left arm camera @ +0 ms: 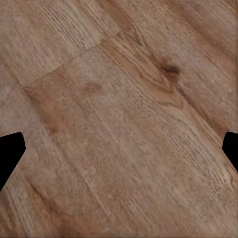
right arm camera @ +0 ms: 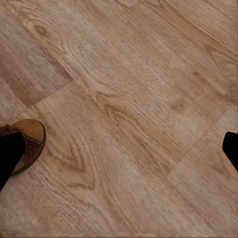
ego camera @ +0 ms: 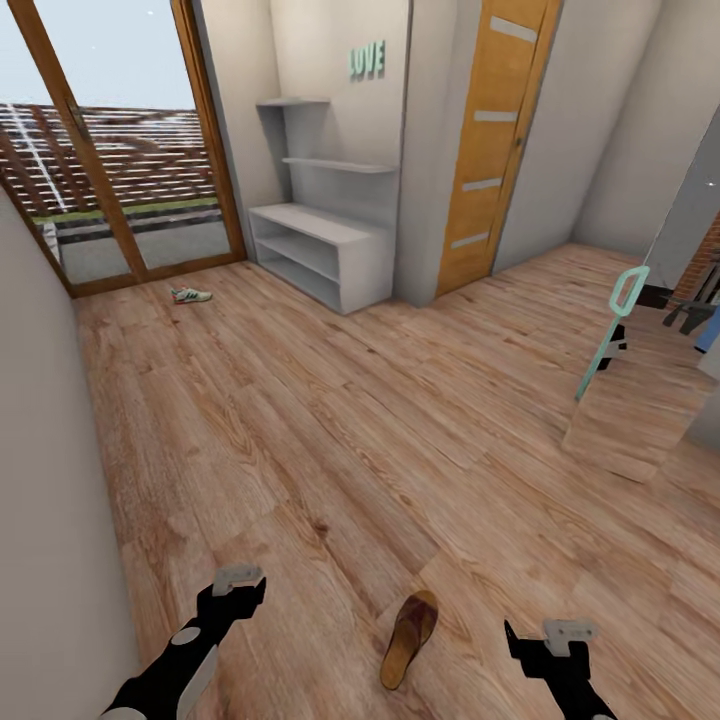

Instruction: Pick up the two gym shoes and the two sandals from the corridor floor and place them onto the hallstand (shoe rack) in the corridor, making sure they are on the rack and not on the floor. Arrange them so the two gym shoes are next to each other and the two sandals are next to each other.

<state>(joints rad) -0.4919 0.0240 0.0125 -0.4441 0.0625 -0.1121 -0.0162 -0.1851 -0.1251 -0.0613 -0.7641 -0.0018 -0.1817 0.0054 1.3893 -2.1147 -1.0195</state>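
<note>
One brown sandal (ego camera: 408,638) lies flat on the corridor floor (ego camera: 330,440) between my two arms; its toe end (right arm camera: 29,140) shows beside one right finger. A single gym shoe (ego camera: 190,294), white with green stripes, rests far off by the glass door. The other sandal and the other gym shoe are out of view. The pale grey hallstand (ego camera: 318,248) stands against the far wall, its shelves bare. My left gripper (ego camera: 238,584) (left arm camera: 119,148) hangs open over bare planks, left of the sandal. My right gripper (ego camera: 558,636) (right arm camera: 119,148) is open too, right of the sandal.
A grey wall runs close along my left. A tall glass door (ego camera: 120,150) with a wooden frame is at the far left, and a wooden door (ego camera: 495,140) is right of the hallstand. A leaning mirror (ego camera: 640,400) stands at the right.
</note>
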